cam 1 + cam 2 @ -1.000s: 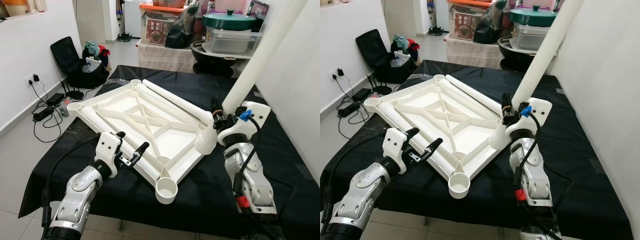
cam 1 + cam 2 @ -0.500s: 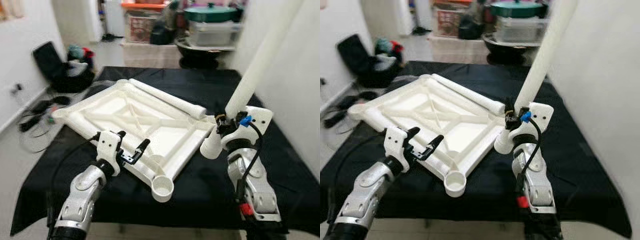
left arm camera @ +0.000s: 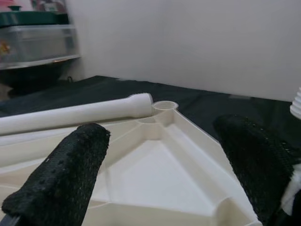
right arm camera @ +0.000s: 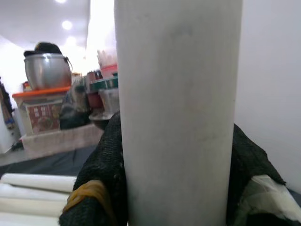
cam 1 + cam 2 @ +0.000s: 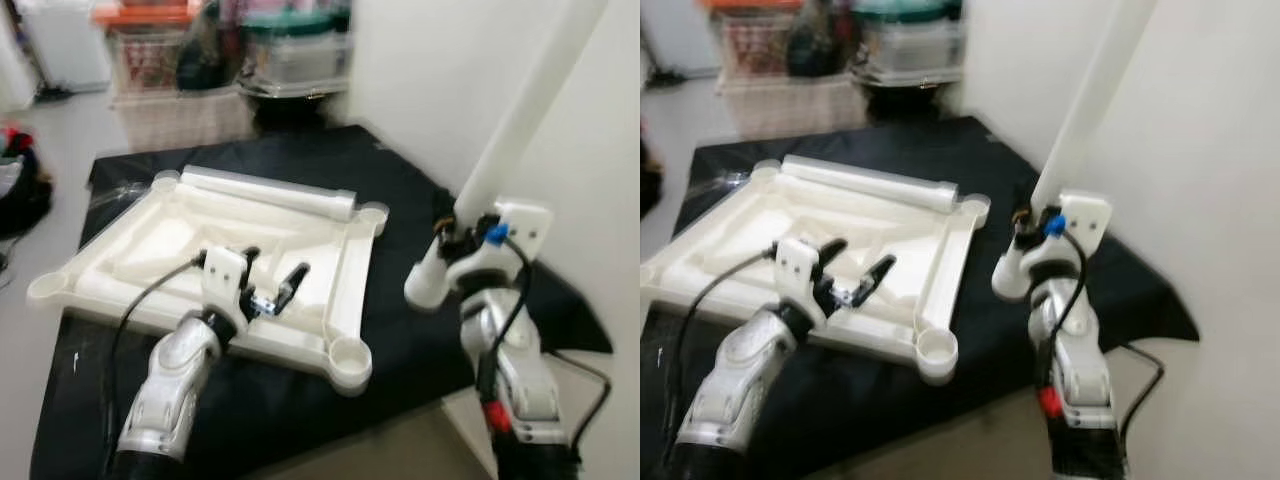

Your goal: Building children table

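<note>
Jaws: our right gripper is clamped on a white table leg, fingers pressed to both sides of the tube in the right wrist view; our left gripper has its fingers spread wide with nothing between them.

The held table leg runs steeply up and away to the right, out past the top of the head views. Its ribbed lower end hangs just below the gripper, over the black cloth near the table's right edge, clear of the tabletop frame. A yellow rubber band shows on one right finger.

The white tabletop lies upside down on the black-draped table, ribs facing up, round leg sockets at its corners. The near-right socket sits close to the table's front edge. A second loose leg lies flat along the tabletop's far edge, one end next to the far-right socket.

Our left gripper hovers over the near-right part of the tabletop, inside its rim; from the left wrist view we see both fingers framing the ribbed panel and the far-right socket beyond. It doesn't touch the plastic.

Head views are blurred. Behind the table's far edge: stacked storage boxes and a white wall at right.
</note>
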Motion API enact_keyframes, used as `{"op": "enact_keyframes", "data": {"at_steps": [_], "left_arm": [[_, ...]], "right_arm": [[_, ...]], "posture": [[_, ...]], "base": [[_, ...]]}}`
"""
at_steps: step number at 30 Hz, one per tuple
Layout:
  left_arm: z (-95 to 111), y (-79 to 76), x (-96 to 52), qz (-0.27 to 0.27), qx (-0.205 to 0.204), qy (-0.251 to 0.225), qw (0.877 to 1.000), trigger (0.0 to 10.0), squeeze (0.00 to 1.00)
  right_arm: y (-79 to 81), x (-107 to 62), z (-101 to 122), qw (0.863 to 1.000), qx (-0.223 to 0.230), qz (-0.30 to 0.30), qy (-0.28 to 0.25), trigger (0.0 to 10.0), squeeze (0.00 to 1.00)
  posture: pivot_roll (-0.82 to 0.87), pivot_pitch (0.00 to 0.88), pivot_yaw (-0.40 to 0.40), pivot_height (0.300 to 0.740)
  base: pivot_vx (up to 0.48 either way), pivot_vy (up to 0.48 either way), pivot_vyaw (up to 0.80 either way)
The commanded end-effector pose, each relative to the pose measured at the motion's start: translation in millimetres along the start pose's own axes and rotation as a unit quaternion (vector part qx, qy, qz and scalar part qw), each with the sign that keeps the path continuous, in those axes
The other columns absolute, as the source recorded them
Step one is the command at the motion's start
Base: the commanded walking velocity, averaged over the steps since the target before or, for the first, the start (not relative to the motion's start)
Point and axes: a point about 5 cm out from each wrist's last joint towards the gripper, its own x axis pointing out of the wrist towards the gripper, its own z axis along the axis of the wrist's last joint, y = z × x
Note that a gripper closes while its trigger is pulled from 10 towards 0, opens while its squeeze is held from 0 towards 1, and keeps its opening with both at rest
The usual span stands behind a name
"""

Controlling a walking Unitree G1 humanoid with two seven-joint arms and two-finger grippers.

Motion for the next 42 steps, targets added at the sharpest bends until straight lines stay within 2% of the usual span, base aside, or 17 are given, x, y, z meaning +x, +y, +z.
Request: {"op": "enact_keyframes", "data": {"at_steps": [1,4,5,6,7,8,11,14,18,20,21,24,30,32,38,40,42], "left_arm": [[-5.6,2.1,-5.1,0.010,0.000,0.009,1.000,10.0,0.00],[-5.3,1.0,-4.7,0.008,0.001,0.009,1.000,10.0,0.00],[-5.4,0.7,-4.0,0.011,-0.001,0.008,1.000,10.0,0.00],[-5.4,0.7,-4.0,0.011,-0.001,0.008,1.000,10.0,0.00],[-5.6,0.5,-3.4,0.013,-0.002,0.008,1.000,10.0,0.00],[-5.6,0.5,-3.4,0.013,-0.002,0.008,1.000,10.0,0.00],[-9.3,-2.2,-2.9,0.017,0.005,0.012,1.000,10.0,0.00],[-9.3,-2.2,-2.9,0.017,0.005,0.012,1.000,10.0,0.00],[-13.5,-1.5,-5.9,0.025,0.007,0.020,0.999,10.0,0.00],[-13.5,-1.5,-5.9,0.025,0.007,0.020,0.999,10.0,0.00],[-15.0,-1.7,-6.7,0.024,0.008,0.024,0.999,10.0,0.00],[-16.6,-2.5,-6.3,0.016,0.014,0.030,0.999,10.0,0.00],[-16.6,-2.5,-6.3,0.016,0.014,0.030,0.999,10.0,0.00],[-17.2,-2.3,-5.9,0.012,0.018,0.032,0.999,10.0,0.00],[-17.6,-2.4,-6.0,0.011,0.019,0.032,0.999,10.0,0.00],[-18.3,-3.0,-5.8,0.007,0.021,0.035,0.999,10.0,0.00],[-18.3,-3.0,-5.8,0.007,0.021,0.035,0.999,10.0,0.00]], "right_arm": [[9.3,0.9,2.8,0.999,0.012,0.037,-0.004,10.0,0.00],[10.5,0.6,2.9,0.999,0.018,0.048,-0.003,10.0,0.00],[17.1,0.0,6.1,0.996,0.033,0.086,-0.006,10.0,0.00],[17.1,0.0,6.1,0.996,0.033,0.086,-0.006,10.0,0.00],[23.6,-1.5,9.2,0.991,0.042,0.126,-0.007,10.0,0.00],[23.6,-1.5,9.2,0.991,0.042,0.126,-0.007,10.0,0.00],[34.2,-8.3,8.5,0.971,0.031,0.235,0.016,10.0,0.00],[34.2,-8.3,8.5,0.971,0.031,0.235,0.016,10.0,0.00],[28.8,-16.8,2.6,0.959,0.025,0.279,0.047,10.0,0.00],[28.8,-16.8,2.6,0.959,0.025,0.279,0.047,10.0,0.00],[26.2,-26.3,-2.2,0.951,0.025,0.302,0.065,10.0,0.00],[18.1,-41.9,-13.4,0.937,0.025,0.334,0.098,10.0,0.00],[18.1,-41.9,-13.4,0.937,0.025,0.334,0.098,10.0,0.00],[11.9,-47.7,-27.2,0.936,0.033,0.329,0.116,10.0,0.00],[11.4,-48.9,-31.9,0.937,0.041,0.326,0.120,10.0,0.00],[6.5,-48.3,-43.4,0.948,0.046,0.289,0.126,10.0,0.00],[6.5,-48.3,-43.4,0.948,0.046,0.289,0.126,10.0,0.00]], "posture": [[0.03,0.000,-0.060,0.740],[0.03,0.000,-0.060,0.740],[0.02,0.000,-0.064,0.740],[0.02,0.000,-0.064,0.740],[0.02,0.000,-0.066,0.740],[0.02,0.000,-0.066,0.740],[0.03,0.000,-0.091,0.740],[0.03,0.000,-0.091,0.740],[0.03,0.000,-0.098,0.740],[0.03,0.000,-0.098,0.740],[0.03,0.000,-0.094,0.740],[0.03,0.000,-0.086,0.740],[0.03,0.000,-0.086,0.740],[0.03,0.000,-0.076,0.740],[0.04,0.000,-0.074,0.740],[0.04,0.000,-0.068,0.740],[0.04,0.000,-0.068,0.740]], "base": [[0.000,0.000,0.00],[0.000,0.000,0.00],[0.000,0.000,0.00],[0.000,0.000,0.00],[0.000,0.000,0.00],[0.000,0.000,0.00],[0.000,0.000,0.00],[0.000,0.000,0.00],[0.000,0.000,0.00],[0.000,0.000,0.00],[0.000,0.000,0.00],[0.000,0.000,0.00],[0.000,0.000,0.00],[0.000,0.000,0.00],[0.000,0.000,0.00],[0.000,0.000,0.00],[0.000,0.000,0.00]]}}
